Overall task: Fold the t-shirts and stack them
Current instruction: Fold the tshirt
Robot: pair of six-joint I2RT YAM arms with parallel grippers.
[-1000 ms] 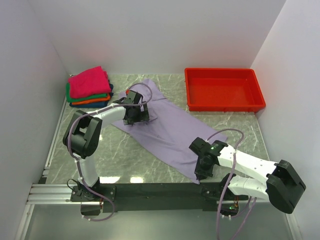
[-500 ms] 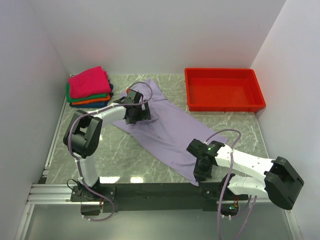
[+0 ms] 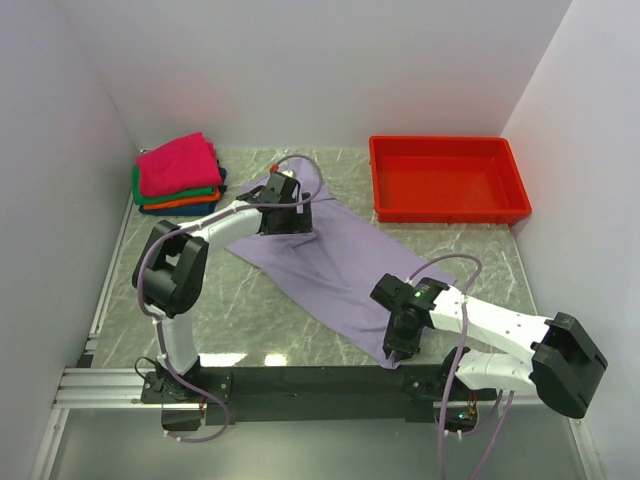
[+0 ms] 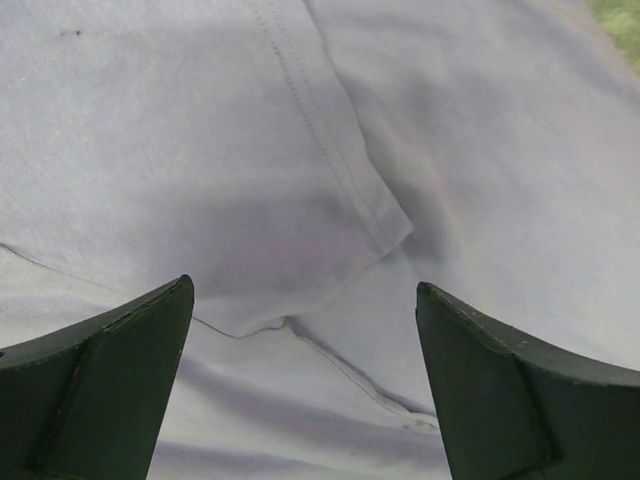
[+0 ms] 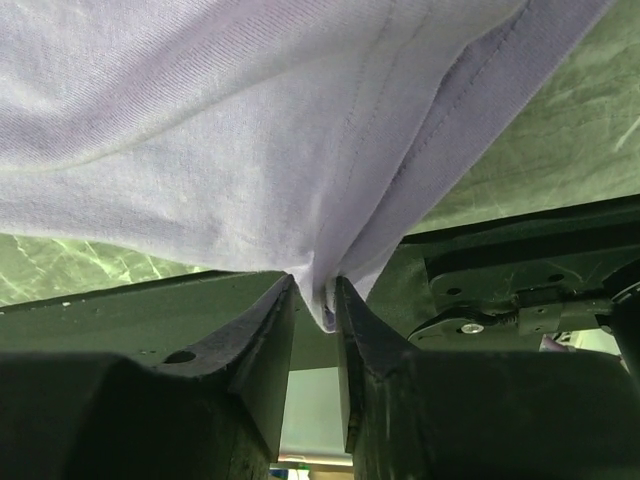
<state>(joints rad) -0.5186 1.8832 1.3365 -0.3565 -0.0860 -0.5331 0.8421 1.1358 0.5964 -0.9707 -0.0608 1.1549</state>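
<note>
A pale lavender t-shirt (image 3: 340, 255) lies spread diagonally across the marble table. My left gripper (image 3: 292, 218) hovers over its far left part, open wide. In the left wrist view a sleeve hem (image 4: 375, 215) lies flat under my left gripper (image 4: 302, 285), with nothing between the fingers. My right gripper (image 3: 398, 338) is at the shirt's near corner by the table's front edge. In the right wrist view my right gripper (image 5: 313, 285) has its jaws slightly parted, and the corner of the shirt (image 5: 250, 120) hangs into the narrow gap. Folded t-shirts (image 3: 178, 172), magenta on top, are stacked at the back left.
A red plastic tray (image 3: 450, 213) stands at the back right. White walls close in the left, back and right sides. The black rail (image 3: 310, 380) with both arm bases runs along the near edge, right under the right gripper.
My right gripper's jaws have parted from a tight grip on the shirt's corner, and it shifted slightly left. My left gripper slid right and farther back over the shirt, still open.
</note>
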